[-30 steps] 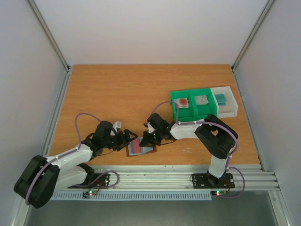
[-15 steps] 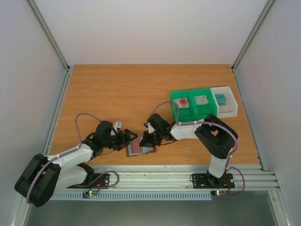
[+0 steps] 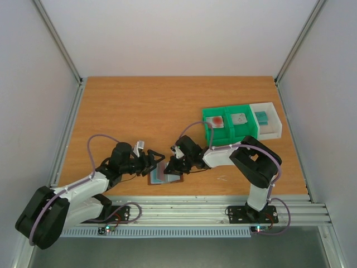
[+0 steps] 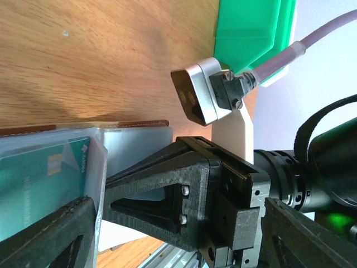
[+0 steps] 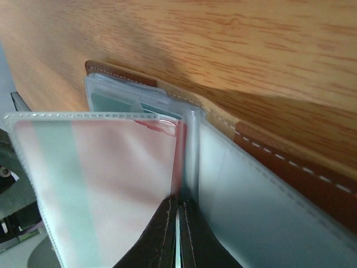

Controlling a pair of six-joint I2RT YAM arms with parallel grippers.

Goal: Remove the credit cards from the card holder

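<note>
Card holder [image 3: 165, 175] lies open on the wooden surface [image 3: 139, 111] near the front edge, between the two arms, brown leather cover [image 5: 301, 173] down and clear sleeves fanned up. Right gripper [image 5: 178, 226] has its fingers together, clamped on the edge of a clear sleeve [image 5: 39, 167] that holds a pinkish card [image 5: 128, 184]. Behind it another sleeve shows a teal card [image 4: 39, 184]. Left gripper [image 3: 153, 161] sits at the holder's left side with its fingers apart, one finger [image 4: 50, 234] just beside the teal card's sleeve, facing the right gripper close across the holder. Well apart at the right rear stand green bins [image 3: 226, 133] with a pink red-blot card [image 3: 216, 121] and a grey card [image 3: 239, 118], and touching them a white bin [image 3: 272, 129] with a teal item [image 3: 261, 116].
</note>
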